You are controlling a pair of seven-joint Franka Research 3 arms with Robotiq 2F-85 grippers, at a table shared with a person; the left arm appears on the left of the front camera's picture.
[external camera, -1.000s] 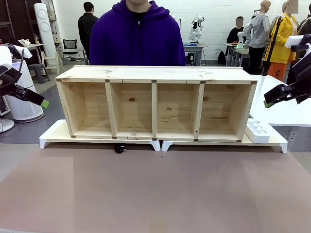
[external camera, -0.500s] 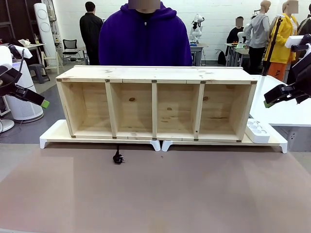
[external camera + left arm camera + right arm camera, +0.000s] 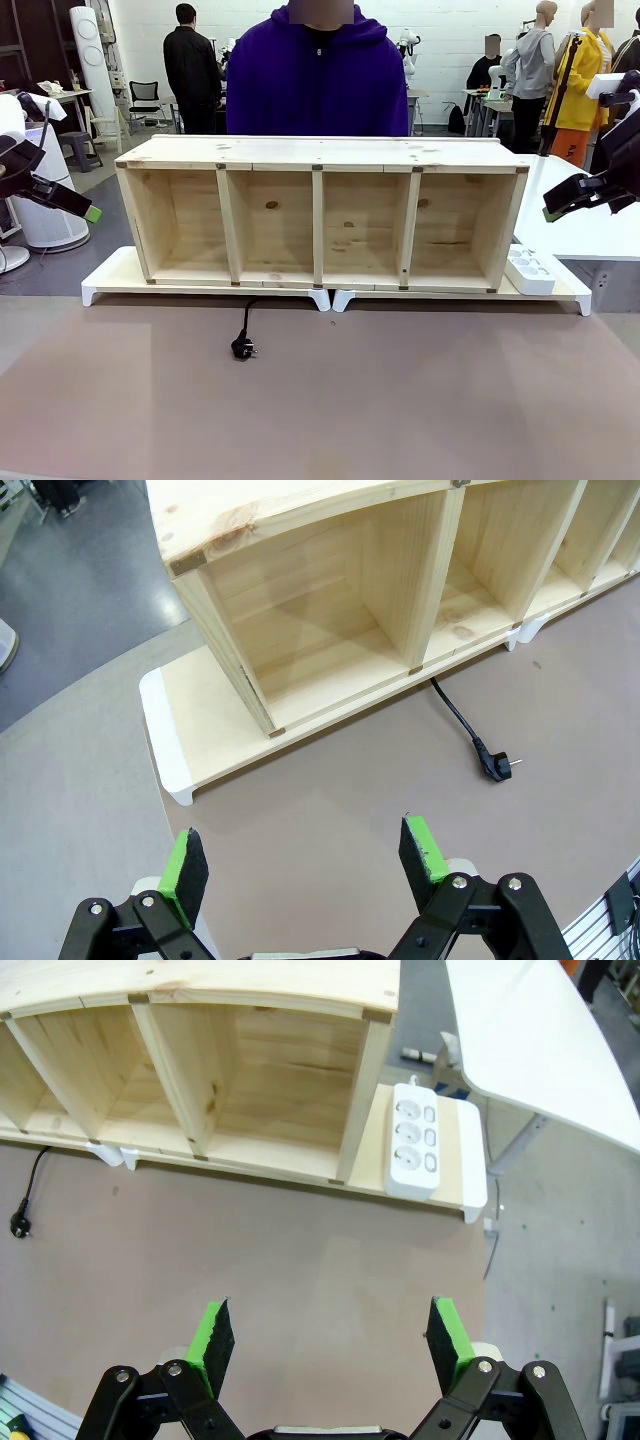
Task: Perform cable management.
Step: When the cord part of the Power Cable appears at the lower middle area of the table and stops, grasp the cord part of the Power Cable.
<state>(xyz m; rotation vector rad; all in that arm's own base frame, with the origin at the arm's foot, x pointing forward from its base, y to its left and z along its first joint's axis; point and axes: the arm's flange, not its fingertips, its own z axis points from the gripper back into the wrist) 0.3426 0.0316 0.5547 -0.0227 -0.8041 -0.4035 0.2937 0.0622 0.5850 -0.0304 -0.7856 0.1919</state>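
Note:
The thin black cable (image 3: 244,322) comes out from under the wooden shelf (image 3: 320,212) and ends in a round plug (image 3: 243,348) lying on the brown mat; the same cable (image 3: 457,713) and plug (image 3: 495,768) show in the left wrist view, and the plug (image 3: 19,1224) in the right wrist view. My left gripper (image 3: 305,858) hovers open above the mat's left end, well short of the plug, and shows at the left edge (image 3: 85,210). My right gripper (image 3: 327,1338) hangs open over the right side (image 3: 555,207). Both are empty.
A white power strip (image 3: 530,268) (image 3: 416,1142) lies on the white base board (image 3: 110,275) at the shelf's right end. A person in a purple hoodie (image 3: 320,85) stands behind the shelf. A white table (image 3: 530,1045) stands to the right. The brown mat (image 3: 330,400) spreads in front.
The cable has slid out farther from under the shelf, and its plug now lies lower on the mat. The person has shifted right. Both arms have stayed still.

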